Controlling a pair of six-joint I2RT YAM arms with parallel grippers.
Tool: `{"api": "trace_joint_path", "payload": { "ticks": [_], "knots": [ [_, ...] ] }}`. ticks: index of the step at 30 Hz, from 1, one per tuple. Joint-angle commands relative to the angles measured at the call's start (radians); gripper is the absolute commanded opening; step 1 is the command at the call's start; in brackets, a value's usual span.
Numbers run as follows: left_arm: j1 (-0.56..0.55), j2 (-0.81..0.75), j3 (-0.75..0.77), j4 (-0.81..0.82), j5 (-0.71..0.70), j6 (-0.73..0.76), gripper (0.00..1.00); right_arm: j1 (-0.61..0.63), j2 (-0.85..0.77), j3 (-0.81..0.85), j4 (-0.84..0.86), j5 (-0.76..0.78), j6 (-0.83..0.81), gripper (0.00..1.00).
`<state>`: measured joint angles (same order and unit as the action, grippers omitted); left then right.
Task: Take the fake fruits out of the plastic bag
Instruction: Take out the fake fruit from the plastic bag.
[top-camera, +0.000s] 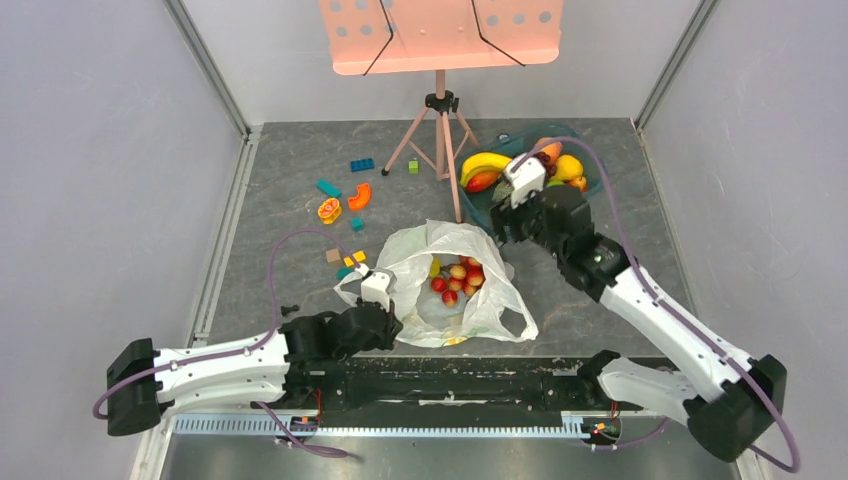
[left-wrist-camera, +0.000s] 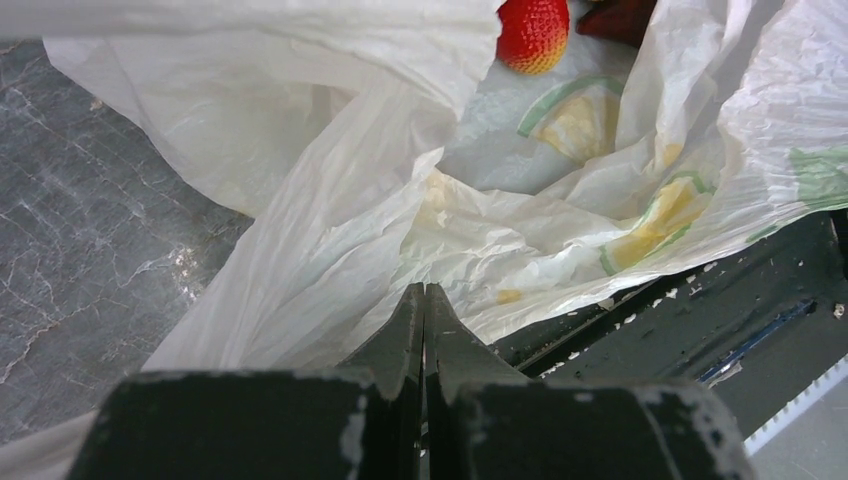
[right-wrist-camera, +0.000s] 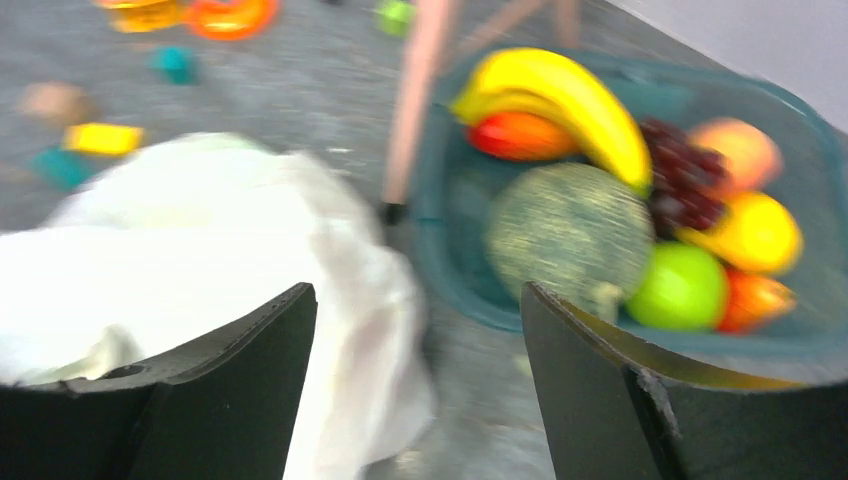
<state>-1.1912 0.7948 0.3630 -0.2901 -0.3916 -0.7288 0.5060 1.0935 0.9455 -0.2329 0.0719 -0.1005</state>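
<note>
My left claw has its jaws pressed fully together, and I pinch a fold of the plastic bag at its left edge. My right claw stands wide apart and holds nothing; it hovers between the bag and the teal basket.

In the top view, the red-pink fake fruits lie inside the open bag. They are at 2 o'clock from my left claw and 7 o'clock from my right claw, touching neither. The yellow banana bunch rests in the basket, at 12 o'clock from my right claw.
</note>
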Motion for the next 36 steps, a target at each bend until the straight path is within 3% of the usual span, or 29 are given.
{"api": "trace_joint_path", "payload": {
  "ticks": [1,7,14,21,31,36],
  "knots": [
    [-0.004,0.001,0.048,0.016,-0.023,0.003,0.02,0.241,-0.088,-0.055,0.006,-0.036,0.028,0.76],
    [-0.005,-0.009,0.035,0.014,-0.036,-0.008,0.02,0.449,-0.143,-0.148,0.019,-0.171,-0.006,0.66],
    [-0.004,-0.026,0.033,-0.009,-0.071,-0.02,0.02,0.506,-0.067,-0.158,0.002,-0.184,-0.044,0.42],
    [-0.004,-0.06,0.03,-0.03,-0.098,-0.034,0.02,0.523,0.099,-0.13,0.01,-0.156,-0.036,0.41],
    [-0.004,-0.08,0.033,-0.05,-0.104,-0.032,0.02,0.523,0.333,-0.036,0.089,0.011,-0.004,0.28],
    [-0.004,-0.098,0.03,-0.067,-0.108,-0.037,0.02,0.523,0.459,0.043,0.119,0.065,0.001,0.31]
  ]
}}
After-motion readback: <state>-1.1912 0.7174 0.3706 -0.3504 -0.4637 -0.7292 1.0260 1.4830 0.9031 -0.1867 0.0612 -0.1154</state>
